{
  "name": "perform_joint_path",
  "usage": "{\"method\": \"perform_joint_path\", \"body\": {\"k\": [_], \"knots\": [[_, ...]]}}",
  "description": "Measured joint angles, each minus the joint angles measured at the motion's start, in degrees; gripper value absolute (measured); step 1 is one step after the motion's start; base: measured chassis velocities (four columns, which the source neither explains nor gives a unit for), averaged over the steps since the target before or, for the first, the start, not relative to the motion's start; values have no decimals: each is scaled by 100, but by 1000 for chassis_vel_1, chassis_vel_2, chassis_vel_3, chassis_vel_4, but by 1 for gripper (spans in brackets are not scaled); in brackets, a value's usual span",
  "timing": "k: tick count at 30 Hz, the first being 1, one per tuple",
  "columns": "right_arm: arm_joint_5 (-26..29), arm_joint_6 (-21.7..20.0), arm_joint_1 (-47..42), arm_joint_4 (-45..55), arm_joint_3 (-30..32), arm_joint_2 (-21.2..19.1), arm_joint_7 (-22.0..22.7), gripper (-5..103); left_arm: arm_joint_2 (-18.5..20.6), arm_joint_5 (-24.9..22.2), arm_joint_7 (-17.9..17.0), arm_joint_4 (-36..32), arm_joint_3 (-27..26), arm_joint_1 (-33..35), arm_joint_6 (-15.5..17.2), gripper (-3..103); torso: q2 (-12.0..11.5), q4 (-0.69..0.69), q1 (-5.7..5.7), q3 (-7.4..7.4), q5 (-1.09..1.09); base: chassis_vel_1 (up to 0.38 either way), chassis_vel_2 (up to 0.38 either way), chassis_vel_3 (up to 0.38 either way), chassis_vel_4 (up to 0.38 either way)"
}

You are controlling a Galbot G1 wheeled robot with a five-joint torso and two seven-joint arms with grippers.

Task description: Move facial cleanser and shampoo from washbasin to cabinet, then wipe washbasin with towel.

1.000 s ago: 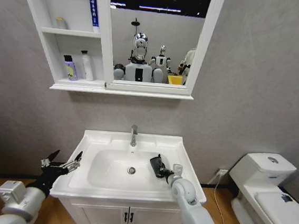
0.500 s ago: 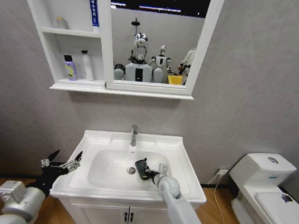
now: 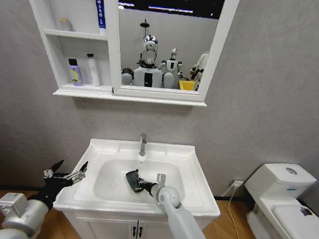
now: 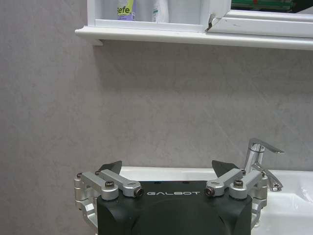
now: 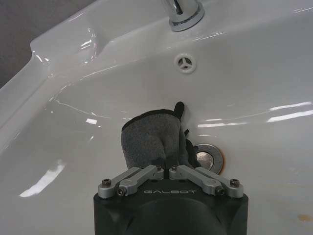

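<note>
The wiping step is in hand. The right gripper [image 5: 166,169] is down inside the oval bowl of the white rectangular ceramic washbasin [image 3: 192,197], its fingers clamped together on the small dark grey-green folded towel [image 5: 149,139]. The towel is pressed to the bowl floor just beside the brass-coloured drain [image 5: 209,157], on the side toward the basin's left edge, with the chrome tap [image 3: 142,144] at the back rim beyond it.

The left gripper [image 3: 65,174] hangs idle off the washbasin's front-left corner, fingers spread apart and holding nothing.

The two bottles seem already put away: a purple-labelled bottle [image 3: 74,72] and a white bottle [image 3: 93,71] stand on the lower shelf of the white wall-hung cabinet [image 3: 71,34] joined to the mirror, and the basin rim carries nothing.

My judgement is that the next stroke calls for steady downward pressure while sweeping the cloth across the bowl's left slope, keeping the grip firm so the towel does not slip out.
</note>
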Motion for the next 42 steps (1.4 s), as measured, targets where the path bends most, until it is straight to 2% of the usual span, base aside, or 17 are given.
{"method": "perform_joint_path", "body": {"k": [13,23,32,38,42], "knots": [[-1,-191,-199,326,202,-251,318,0,0,0,0,0,0,0,0,100,0,-1,0,0,0,0,0,0,0],[71,-304,-370,636,651,-451,511,0,0,0,0,0,0,0,0,100,0,-1,0,0,0,0,0,0,0],[240,-310,-530,1192,906,-634,980,0,0,0,0,0,0,0,0,100,0,0,0,0,0,0,0,0,0],[36,-312,-702,1526,1051,-731,1030,0,0,0,0,0,0,0,0,100,0,0,0,0,0,0,0,0,0],[-349,-313,-814,1802,1341,-772,968,0,0,0,0,0,0,0,0,100,0,0,0,0,0,0,0,0,0]]}}
